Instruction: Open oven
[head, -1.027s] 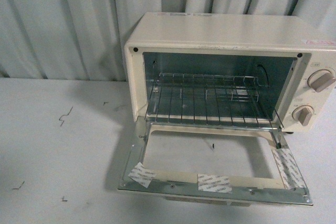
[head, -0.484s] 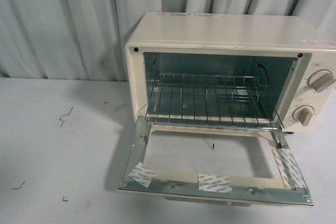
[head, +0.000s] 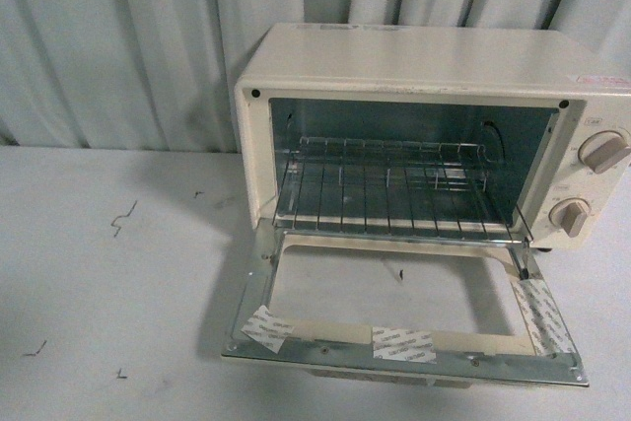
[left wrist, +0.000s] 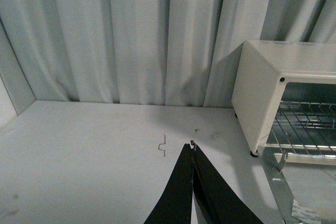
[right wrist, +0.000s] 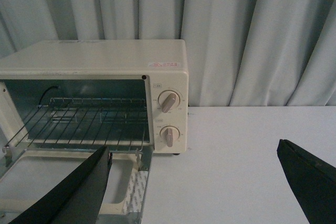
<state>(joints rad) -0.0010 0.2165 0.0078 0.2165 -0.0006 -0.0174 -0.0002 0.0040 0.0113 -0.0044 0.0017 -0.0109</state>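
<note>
The cream-white oven (head: 424, 66) stands on the white table at the right in the front view. Its glass door (head: 404, 308) lies folded down flat toward me, and the wire rack (head: 394, 189) shows inside. Two beige knobs (head: 601, 150) sit on its right panel. The oven also shows in the left wrist view (left wrist: 262, 87) and the right wrist view (right wrist: 105, 61). Neither arm shows in the front view. My left gripper (left wrist: 192, 145) is shut and empty above the table, left of the oven. My right gripper (right wrist: 194, 148) is open wide and empty, in front of the oven's knob side.
A pleated grey curtain (head: 128, 36) hangs behind the white table (head: 99, 283). Small bent wire scraps (head: 122, 217) lie on the table left of the oven. Tape strips (head: 268, 327) stick to the door's inner frame.
</note>
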